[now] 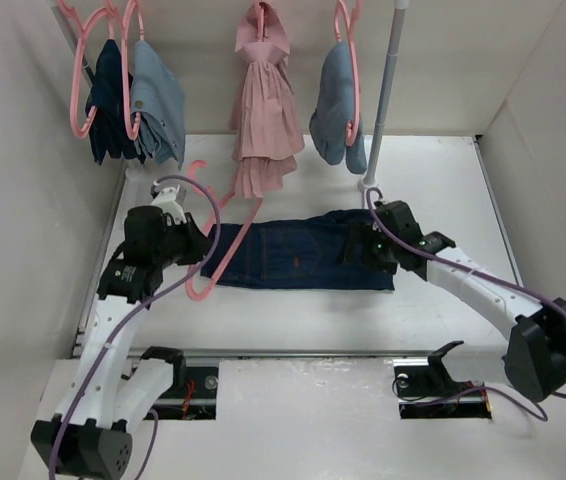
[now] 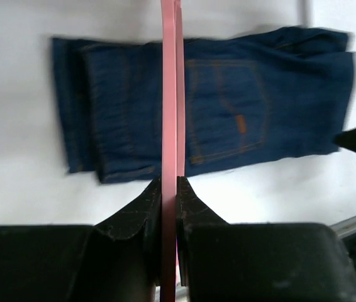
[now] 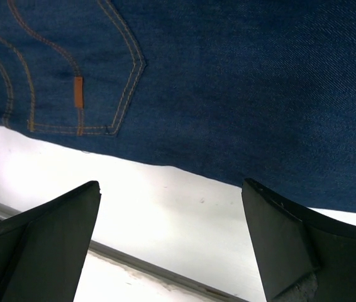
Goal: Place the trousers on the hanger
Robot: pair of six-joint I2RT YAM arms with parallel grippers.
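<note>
The dark navy trousers (image 1: 298, 252) lie folded flat on the white table, orange stitching and a back pocket showing (image 2: 228, 113) (image 3: 228, 75). A pink hanger (image 1: 225, 232) is held in the air above their left end, its hook toward the back. My left gripper (image 1: 197, 245) is shut on the hanger's thin pink bar (image 2: 168, 94), which runs straight up the left wrist view across the trousers. My right gripper (image 1: 361, 247) hovers over the trousers' right end, open, nothing between its fingers (image 3: 46, 239); the cloth's near edge lies just beyond them.
A rail at the back holds pink hangers with a dark and a light blue garment (image 1: 133, 105), a pink pleated dress (image 1: 263, 110) and a light blue denim piece (image 1: 335, 110). A grey pole (image 1: 388, 90) stands behind the right gripper. White walls enclose the table.
</note>
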